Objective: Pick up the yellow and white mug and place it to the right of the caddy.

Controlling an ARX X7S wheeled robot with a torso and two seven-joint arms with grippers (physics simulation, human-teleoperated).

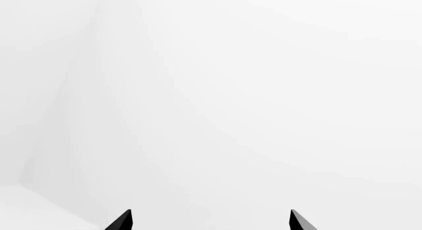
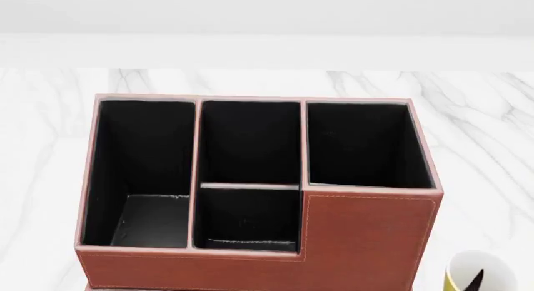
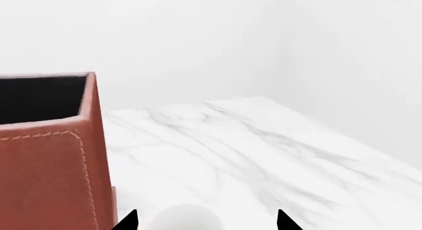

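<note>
The caddy (image 2: pixel 367 234), a large reddish-brown organiser with black-lined compartments, fills the middle of the head view; its right wall shows in the right wrist view (image 3: pixel 53 165). The yellow and white mug (image 2: pixel 491 266) stands on the marble table to the right of the caddy's front corner. In the right wrist view its white rim (image 3: pixel 188 219) lies between the spread tips of my right gripper (image 3: pixel 207 221), nearer the caddy-side finger. One black fingertip (image 2: pixel 476 280) shows over the mug in the head view. My left gripper (image 1: pixel 209 220) is open and empty, facing a blank white wall.
The white marble table (image 2: pixel 484 134) stretches behind and to the right of the caddy, ending at a white wall. In the right wrist view the table (image 3: pixel 264 156) runs on toward a room corner.
</note>
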